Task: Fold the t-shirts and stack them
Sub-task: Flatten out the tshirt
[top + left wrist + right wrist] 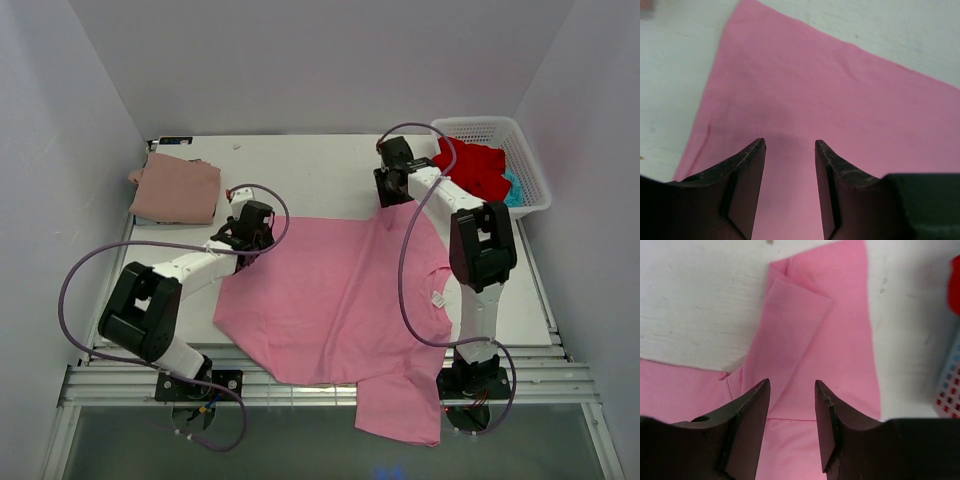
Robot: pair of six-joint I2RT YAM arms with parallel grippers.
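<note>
Pink t-shirt (340, 300) spread flat on bench (310, 165), one sleeve hanging over near edge. L hand (790, 145) over its hem corner, jaws apart, empty. R hand (791, 385) over far sleeve, jaws apart, empty. Rose t-shirt (175, 190) folded, far-left corner.
</note>
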